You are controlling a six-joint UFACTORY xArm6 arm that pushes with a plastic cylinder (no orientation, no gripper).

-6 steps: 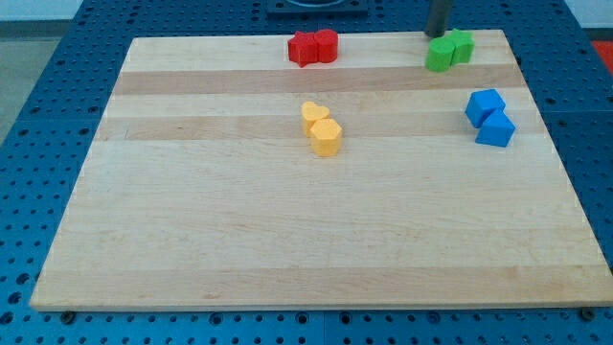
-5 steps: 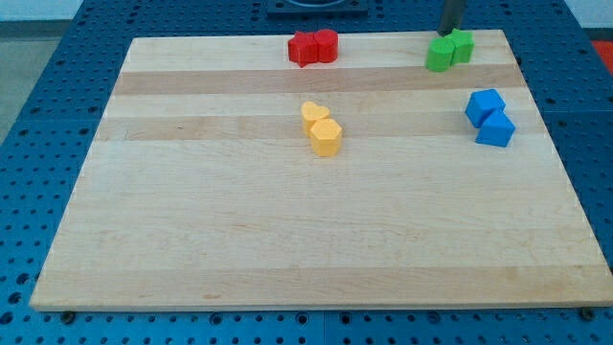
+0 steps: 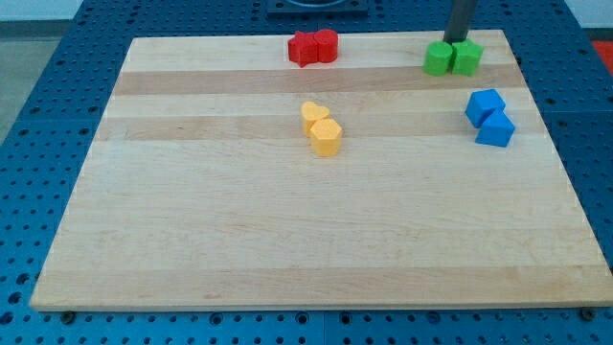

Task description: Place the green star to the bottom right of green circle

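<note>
Two green blocks sit side by side and touching near the board's top right corner. The left one (image 3: 439,59) looks rounded, like the green circle. The right one (image 3: 466,57) looks like the green star, though its shape is hard to make out. My tip (image 3: 460,41) is just above the view's top edge of the pair, touching or almost touching the right block.
Two red blocks (image 3: 313,46) sit together at the top middle. A yellow heart (image 3: 313,114) and a yellow hexagon (image 3: 326,136) touch near the centre. Two blue blocks (image 3: 490,117) sit at the right, below the green pair. The wooden board's right edge (image 3: 536,105) is close by.
My tip moved toward the view's right and slightly down. The right green block slid down, so it is now level with the left green block instead of behind it.
</note>
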